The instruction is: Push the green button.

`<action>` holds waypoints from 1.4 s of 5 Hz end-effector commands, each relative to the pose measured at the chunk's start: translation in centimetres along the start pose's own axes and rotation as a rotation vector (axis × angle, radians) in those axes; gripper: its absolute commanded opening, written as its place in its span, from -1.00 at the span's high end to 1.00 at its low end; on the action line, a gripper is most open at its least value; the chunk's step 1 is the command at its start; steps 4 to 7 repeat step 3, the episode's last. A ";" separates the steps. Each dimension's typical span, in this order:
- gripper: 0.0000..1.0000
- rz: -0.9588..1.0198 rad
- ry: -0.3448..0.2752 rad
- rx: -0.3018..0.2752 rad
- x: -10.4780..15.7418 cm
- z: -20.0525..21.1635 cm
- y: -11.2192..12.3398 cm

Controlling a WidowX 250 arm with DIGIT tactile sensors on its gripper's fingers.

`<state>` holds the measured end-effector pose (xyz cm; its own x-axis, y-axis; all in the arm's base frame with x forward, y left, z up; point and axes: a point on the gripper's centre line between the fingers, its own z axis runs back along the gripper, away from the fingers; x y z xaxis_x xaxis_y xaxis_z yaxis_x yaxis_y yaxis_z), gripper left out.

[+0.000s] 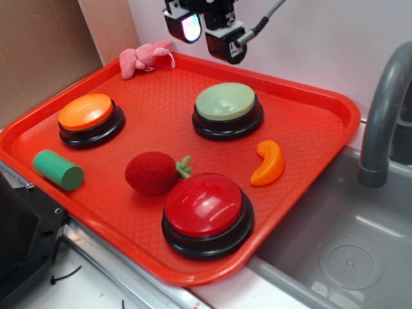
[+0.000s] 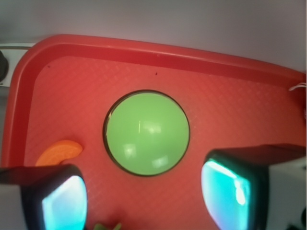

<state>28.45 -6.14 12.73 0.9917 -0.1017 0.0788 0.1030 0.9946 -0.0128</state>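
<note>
The green button (image 1: 226, 102) has a pale sage-green dome on a black base and sits at the back middle of the red tray (image 1: 322, 154). In the wrist view the green button (image 2: 147, 132) lies straight below, just ahead of the fingers. My gripper (image 1: 207, 32) hangs high above the tray, roughly over the button, touching nothing. It is open: the two fingers (image 2: 62, 201) stand wide apart with bare tray between them, my gripper (image 2: 144, 196) holding nothing.
On the tray also sit an orange button (image 1: 90, 118), a red button (image 1: 206, 212), a red plush strawberry (image 1: 154, 172), a green cylinder block (image 1: 58, 170), an orange crescent (image 1: 269, 163) and a pink plush toy (image 1: 143, 58). A grey faucet (image 1: 383, 109) and sink (image 1: 341, 257) are to the right.
</note>
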 end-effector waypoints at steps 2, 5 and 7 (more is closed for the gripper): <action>-1.00 0.001 -0.069 0.014 0.5 4.4 -0.7; -1.00 0.000 -0.067 -0.006 0.1 4.6 -0.6; -1.00 0.000 -0.067 -0.006 0.1 4.6 -0.6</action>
